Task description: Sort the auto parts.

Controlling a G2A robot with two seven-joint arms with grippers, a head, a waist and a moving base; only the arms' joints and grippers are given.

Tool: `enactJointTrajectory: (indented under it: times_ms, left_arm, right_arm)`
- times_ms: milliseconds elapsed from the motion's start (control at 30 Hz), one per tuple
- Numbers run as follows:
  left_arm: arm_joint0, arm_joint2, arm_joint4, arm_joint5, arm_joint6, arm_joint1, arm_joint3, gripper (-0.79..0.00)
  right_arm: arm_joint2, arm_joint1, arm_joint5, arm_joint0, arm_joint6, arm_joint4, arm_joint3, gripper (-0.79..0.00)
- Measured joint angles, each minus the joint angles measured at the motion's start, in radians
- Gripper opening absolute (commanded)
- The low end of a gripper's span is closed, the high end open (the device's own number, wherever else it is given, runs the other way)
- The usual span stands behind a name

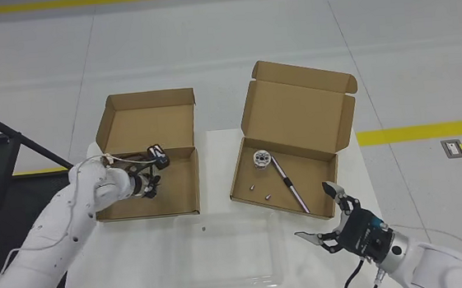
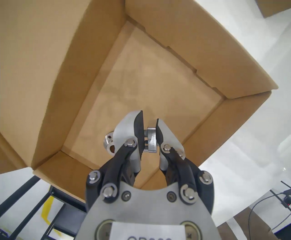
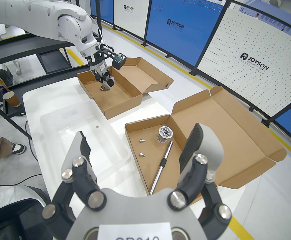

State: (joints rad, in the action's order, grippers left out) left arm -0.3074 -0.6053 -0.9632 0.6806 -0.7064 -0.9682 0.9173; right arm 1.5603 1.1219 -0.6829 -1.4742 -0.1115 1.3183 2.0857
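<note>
Brown left box and right box; silver rod, black-banded; white table; black ribbed pads.

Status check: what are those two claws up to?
Left gripper shut on flanged metal part, inside one cardboard box. Right gripper open, empty, near other box. Nothing blocking.

Table: carries two boxes side by side, with a bin nearer the robot.
Left box: on the table's left part.
Right box: on the right part, set at an angle, apart from the left box.
Bin: in front of the gap between the boxes.
Spool: in the right box, near its back wall.
Rod: in the right box, running from beside the spool toward the front right corner.
Bolts: in the right box, in front of the spool.
Left gripper: inside the left box, with a metal part between its fingers.
Right gripper: just off the right box's front corner, to the right of the bin.
</note>
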Motion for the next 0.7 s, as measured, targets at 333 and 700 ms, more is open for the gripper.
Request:
enactJointTrajectory:
  times_ms: [333,700]
  left_arm:
    - [0.081,0.081,-0.001,0.052,-0.013,-0.109,-0.175,-0.563]
    - [0.123,0.077,-0.013,0.090,0.045,-0.165,-0.290,-0.486]
  right_arm:
    - [0.000,0.000,0.000,0.000,0.000,0.000,0.000,0.000]
    - [0.000,0.000,0.000,0.000,0.000,0.000,0.000,0.000]
